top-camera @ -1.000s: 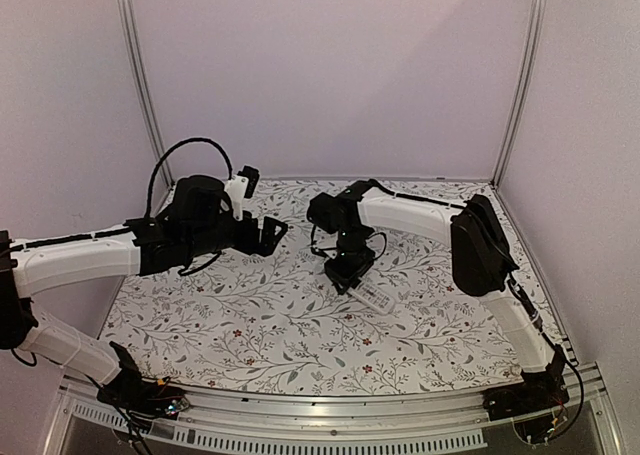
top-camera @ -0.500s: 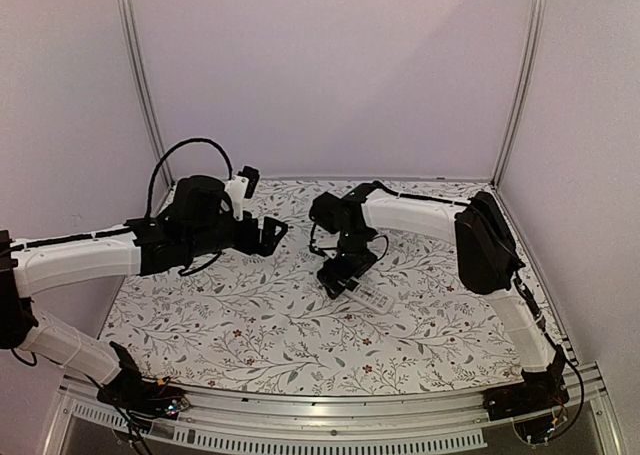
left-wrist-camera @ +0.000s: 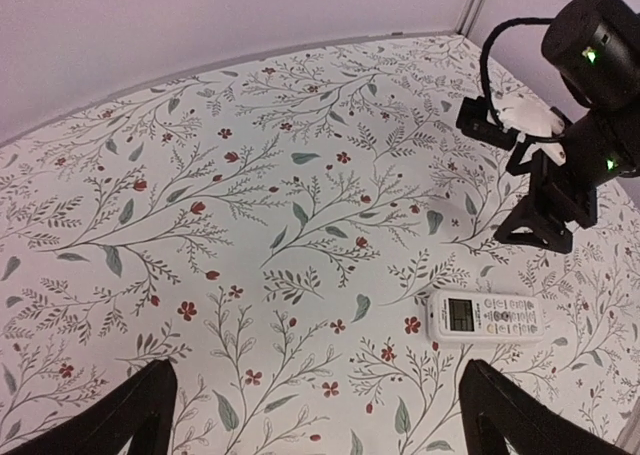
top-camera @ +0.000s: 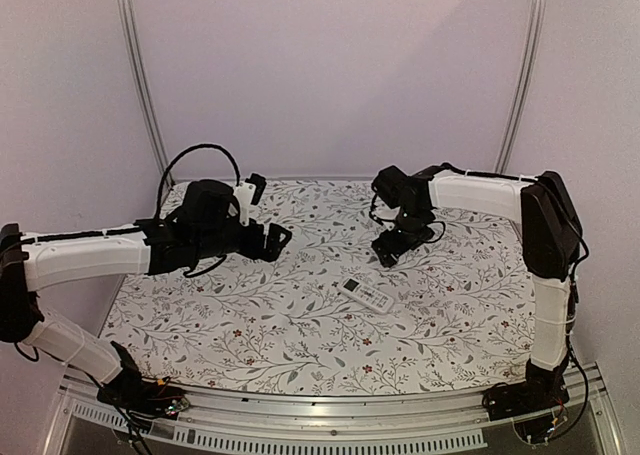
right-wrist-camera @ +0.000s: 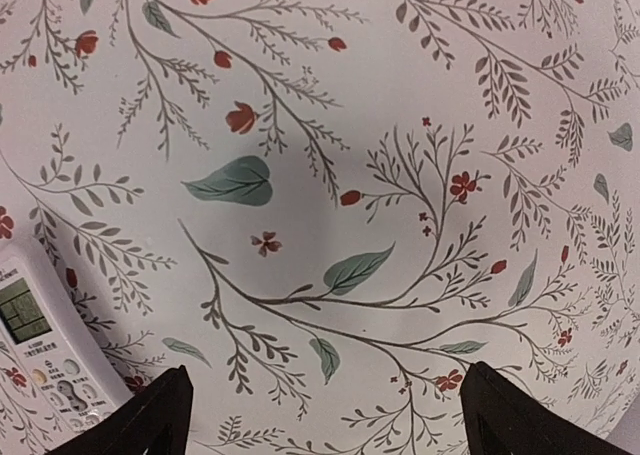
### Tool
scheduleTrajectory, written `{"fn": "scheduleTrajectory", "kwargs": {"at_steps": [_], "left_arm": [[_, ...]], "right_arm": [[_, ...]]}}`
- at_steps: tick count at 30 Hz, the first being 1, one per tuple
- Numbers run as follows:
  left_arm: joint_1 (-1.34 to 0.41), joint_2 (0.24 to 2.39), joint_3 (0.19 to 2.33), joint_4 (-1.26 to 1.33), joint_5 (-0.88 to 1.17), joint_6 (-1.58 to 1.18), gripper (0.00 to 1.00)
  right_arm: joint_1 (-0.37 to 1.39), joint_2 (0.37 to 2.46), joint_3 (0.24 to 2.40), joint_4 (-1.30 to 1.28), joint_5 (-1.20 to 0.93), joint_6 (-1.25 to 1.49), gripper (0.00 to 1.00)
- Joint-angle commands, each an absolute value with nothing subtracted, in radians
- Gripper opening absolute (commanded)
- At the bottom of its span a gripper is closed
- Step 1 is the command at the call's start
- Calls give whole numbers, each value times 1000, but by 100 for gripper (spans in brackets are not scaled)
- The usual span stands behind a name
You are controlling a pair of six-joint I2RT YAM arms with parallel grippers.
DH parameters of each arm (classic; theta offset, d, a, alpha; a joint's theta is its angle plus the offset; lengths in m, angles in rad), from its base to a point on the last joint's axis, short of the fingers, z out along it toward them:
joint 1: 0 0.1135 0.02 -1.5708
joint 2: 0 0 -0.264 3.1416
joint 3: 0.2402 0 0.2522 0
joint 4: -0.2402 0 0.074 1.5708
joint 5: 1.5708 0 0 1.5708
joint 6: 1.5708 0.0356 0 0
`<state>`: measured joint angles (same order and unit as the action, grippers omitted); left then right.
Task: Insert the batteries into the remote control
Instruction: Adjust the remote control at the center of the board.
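The white remote control lies flat, face up, on the floral tabletop.

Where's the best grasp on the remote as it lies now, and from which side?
Probably across the two long edges of the remote control, about mid-length, coming straight down from above. It lies flat and face up on the table, screen and buttons showing. Its thin long sides are the reachable opposed faces, and the narrow width is easier to span than the length.
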<state>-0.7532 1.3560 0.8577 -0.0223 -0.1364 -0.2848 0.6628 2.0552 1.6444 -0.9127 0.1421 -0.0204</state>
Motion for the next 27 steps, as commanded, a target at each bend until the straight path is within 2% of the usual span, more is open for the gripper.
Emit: {"fn": "scheduleTrajectory", "kwargs": {"at_steps": [1, 15, 27], "left_arm": [[-742, 1377, 889, -38, -119, -285, 100], [-744, 1405, 913, -52, -123, -278, 100], [-744, 1415, 916, -49, -115, -289, 100]], "right_arm": [[681, 2060, 1579, -881, 245, -35, 95], [750, 2010, 1372, -825, 82, -18, 99], [860, 1992, 1345, -770, -68, 74, 99]]}}
